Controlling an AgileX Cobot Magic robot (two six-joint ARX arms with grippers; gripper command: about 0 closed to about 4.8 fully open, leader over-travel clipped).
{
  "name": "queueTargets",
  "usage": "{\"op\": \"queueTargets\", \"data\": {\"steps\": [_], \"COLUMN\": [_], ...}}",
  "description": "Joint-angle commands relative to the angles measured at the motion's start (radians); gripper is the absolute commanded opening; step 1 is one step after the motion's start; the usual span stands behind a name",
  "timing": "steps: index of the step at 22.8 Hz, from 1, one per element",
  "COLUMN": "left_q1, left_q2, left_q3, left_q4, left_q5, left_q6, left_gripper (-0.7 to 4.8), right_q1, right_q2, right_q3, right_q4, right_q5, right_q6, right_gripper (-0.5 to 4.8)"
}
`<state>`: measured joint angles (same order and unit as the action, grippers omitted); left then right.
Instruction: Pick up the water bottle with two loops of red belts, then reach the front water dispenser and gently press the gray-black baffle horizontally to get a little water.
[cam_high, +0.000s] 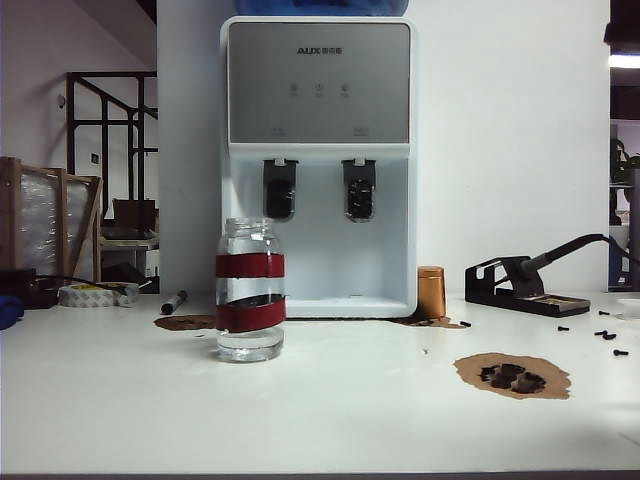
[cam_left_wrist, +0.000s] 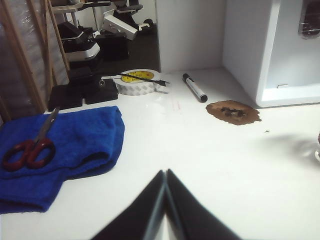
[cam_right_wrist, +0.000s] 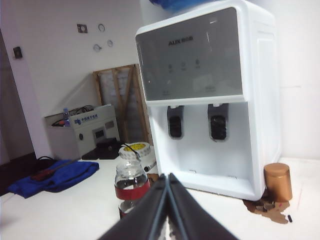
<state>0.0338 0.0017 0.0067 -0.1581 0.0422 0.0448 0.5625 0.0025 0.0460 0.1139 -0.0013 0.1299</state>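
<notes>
Left gripper: I see fingers clenched, empty, bases cut off.
Right gripper: clenched, empty.
Water bottle: beyond right fingers, base hidden.

One water bottle, one water dispenser with two taps, one copper cylinder.

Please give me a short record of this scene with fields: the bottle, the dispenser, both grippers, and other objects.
bottle: clear glass bottle with two red bands, upright on the white table, in front of the dispenser, not held
dispenser: tall white water dispenser with grey panel, two dark taps
left gripper: shut, empty, above the table near the blue cloth
right gripper: shut, empty, pointing toward the bottle
other: copper-coloured cylinder beside the dispenser; red-handled scissors on the cloth
</notes>
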Motion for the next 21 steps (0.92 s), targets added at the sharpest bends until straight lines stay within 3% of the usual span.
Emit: {"op": "queueTargets", "data": {"steps": [1, 10, 12, 16, 20, 21], "left_q1": [0.0, 0.001, 0.001, 0.001, 0.001, 0.001], "left_q2": [-0.001, -0.002, -0.001, 0.0, 0.023, 0.035], "left_q3": [0.008, 0.04, 0.058, 0.128, 0.247, 0.276], "left_q4": [-0.02, -0.041, -0.028, -0.007, -0.121, -0.154], "left_q5": [0.019, 0.06, 0.063, 0.138, 0.225, 0.245], "left_q6": [-0.001, 0.002, 0.019, 0.038, 0.055, 0.063], "left_gripper": [-0.05, -0.05, -0.05, -0.05, -0.05, -0.05], "right_q1": [0.0, 0.0, 0.0, 0.0, 0.0, 0.0], "right_q2": [0.0, 0.0, 0.0, 0.001, 0.087, 0.145], "right_q3": [0.003, 0.004, 0.005, 0.073, 0.22, 0.245], "right_q4": [-0.032, -0.056, -0.024, -0.031, -0.157, -0.157], "right_q5": [0.002, -0.008, -0.029, -0.075, -0.14, -0.202], "right_q6": [-0.002, -0.024, 0.005, 0.019, 0.0, -0.004], "right_gripper": [0.03, 0.06, 0.29, 0.28, 0.27, 0.27]}}
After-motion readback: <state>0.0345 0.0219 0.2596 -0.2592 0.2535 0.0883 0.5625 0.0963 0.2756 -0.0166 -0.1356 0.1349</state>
